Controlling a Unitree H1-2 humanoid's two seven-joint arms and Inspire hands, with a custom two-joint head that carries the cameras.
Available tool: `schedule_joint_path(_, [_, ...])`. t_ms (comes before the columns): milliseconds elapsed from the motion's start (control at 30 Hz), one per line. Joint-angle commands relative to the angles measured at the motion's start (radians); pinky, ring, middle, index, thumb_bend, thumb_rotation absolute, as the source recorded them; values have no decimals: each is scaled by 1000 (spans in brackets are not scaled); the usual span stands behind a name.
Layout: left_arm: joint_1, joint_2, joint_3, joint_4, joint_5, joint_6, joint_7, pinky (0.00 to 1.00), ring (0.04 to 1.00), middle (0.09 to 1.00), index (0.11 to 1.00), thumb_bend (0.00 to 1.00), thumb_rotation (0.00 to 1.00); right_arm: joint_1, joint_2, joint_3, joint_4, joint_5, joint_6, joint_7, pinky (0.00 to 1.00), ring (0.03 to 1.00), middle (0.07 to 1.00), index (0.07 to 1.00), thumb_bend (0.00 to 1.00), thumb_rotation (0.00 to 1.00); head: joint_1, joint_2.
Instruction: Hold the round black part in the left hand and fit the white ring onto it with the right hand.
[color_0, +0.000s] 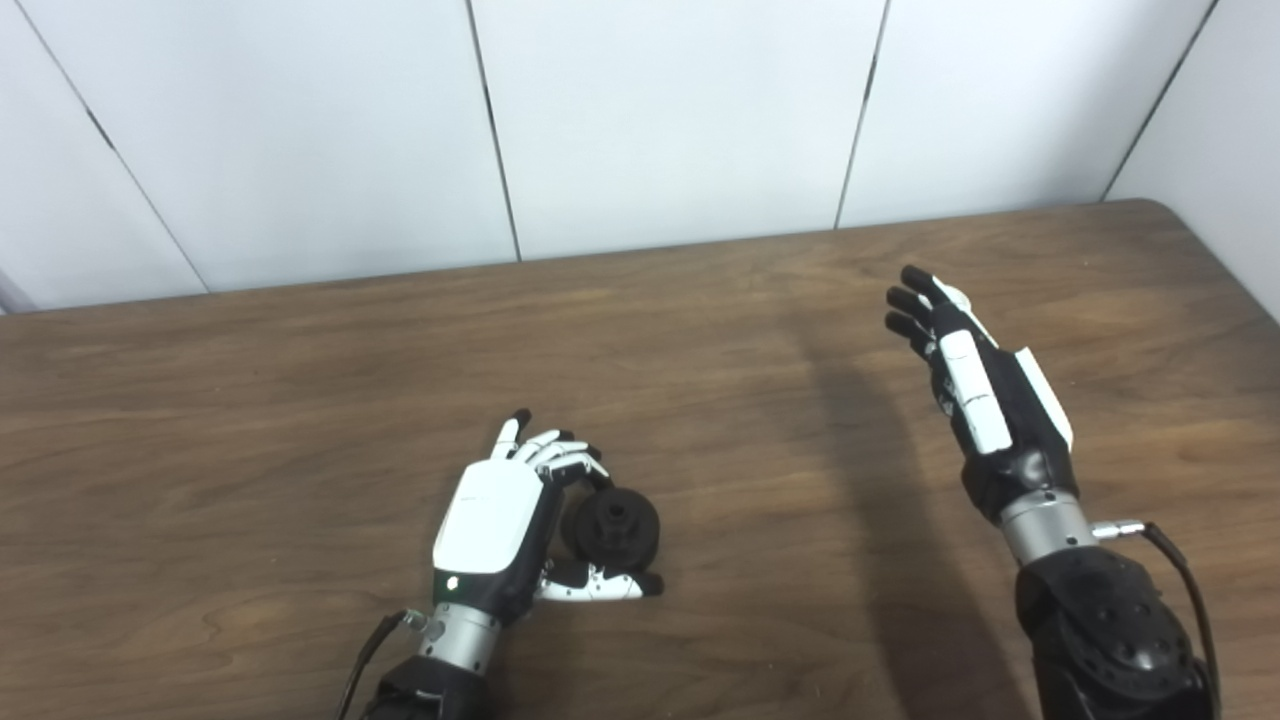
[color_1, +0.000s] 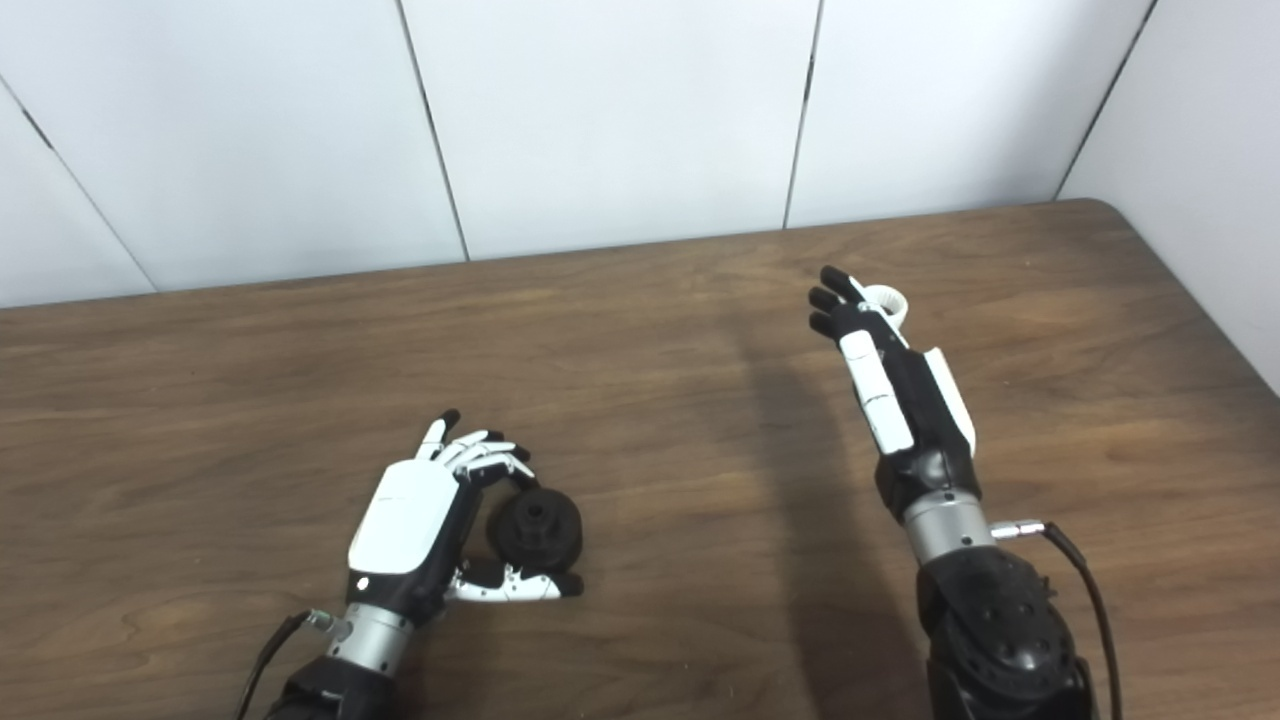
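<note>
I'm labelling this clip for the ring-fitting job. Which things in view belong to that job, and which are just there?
Part of the job:
round black part, cupped by the left hand
white ring, at the fingertips of the right hand, hidden in the left eye view

Just there:
table
wall panels

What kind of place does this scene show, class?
Probably a lab or test bench: a bare wooden table, plain white wall panels, and two robot hands, the left at a black part.
</note>
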Motion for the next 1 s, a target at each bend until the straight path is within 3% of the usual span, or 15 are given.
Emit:
schedule_joint_path(0, [42,12,-9,87,-6,-21,30,1000,847,750,483,524,56,-37,-23,-17,-44,-4,-12,0,998,897,896,909,527,836,-10,1])
schedule_joint_path(67, [44,17,-9,85,-7,-24,29,1000,845,750,483,524,56,-50,-40,-20,-37,-18,-18,-3,1000,907,908,908,519,728,-26,3])
schedule_joint_path(100, [47,21,-8,83,-9,-27,31,1000,844,749,483,524,56,-58,-60,-7,-33,-78,-15,-13,979,909,911,900,548,670,-48,5])
schedule_joint_path(167, [51,27,-4,75,-15,-30,29,1000,842,746,483,524,56,-76,-101,22,-27,-210,-2,-28,876,892,893,853,625,671,-76,12])
schedule_joint_path(200, [52,29,-2,69,-18,-30,26,1000,842,746,483,524,56,-90,-119,28,-23,-255,14,-29,875,893,888,842,644,658,-88,12])
schedule_joint_path(333, [51,40,2,54,-22,-29,17,1000,837,744,483,524,55,-149,-192,37,17,-370,36,-9,944,918,895,827,704,441,-124,18])
schedule_joint_path(400, [51,45,3,53,-25,-32,20,1000,833,743,483,524,55,-181,-234,48,48,-437,37,0,862,883,874,811,748,367,-138,22])
schedule_joint_path(467, [51,48,4,50,-27,-33,20,1000,830,742,483,524,54,-209,-267,55,77,-494,40,16,869,893,879,783,780,322,-144,23])
schedule_joint_path(700, [54,57,8,34,-27,-28,4,1000,830,742,484,524,54,-300,-349,71,200,-594,41,91,982,995,933,722,834,224,-181,33])
schedule_joint_path(967, [57,59,15,28,-30,-38,3,1000,828,739,483,524,53,-410,-401,112,381,-648,39,154,1000,1000,975,720,873,208,-199,41])
